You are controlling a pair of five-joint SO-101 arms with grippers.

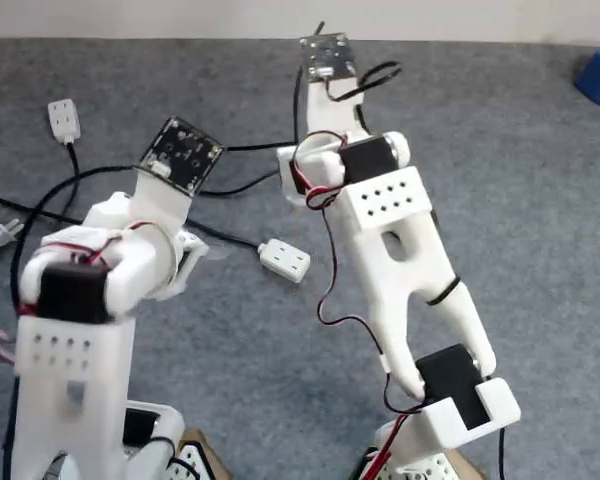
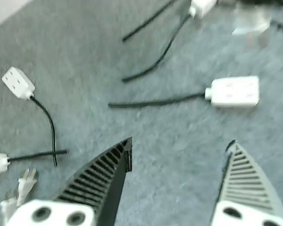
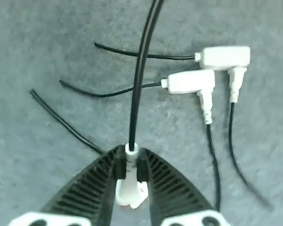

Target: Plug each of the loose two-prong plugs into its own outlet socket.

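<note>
Even, moderately bright diffuse light throughout, casting only faint, soft shadows.

We are looking at a grey carpet [image 1: 540, 200] appearing as rough, matt cloth. We are noting outlet sockets [image 2: 233, 91] and a plug [image 3: 129, 190] showing smooth, faintly glossy white plastic, cords [image 3: 140, 70] looking smooth and rubbery black, and ribbed black plastic fingers [image 2: 104, 174] on matt white plastic arms [image 1: 420, 260].
</note>
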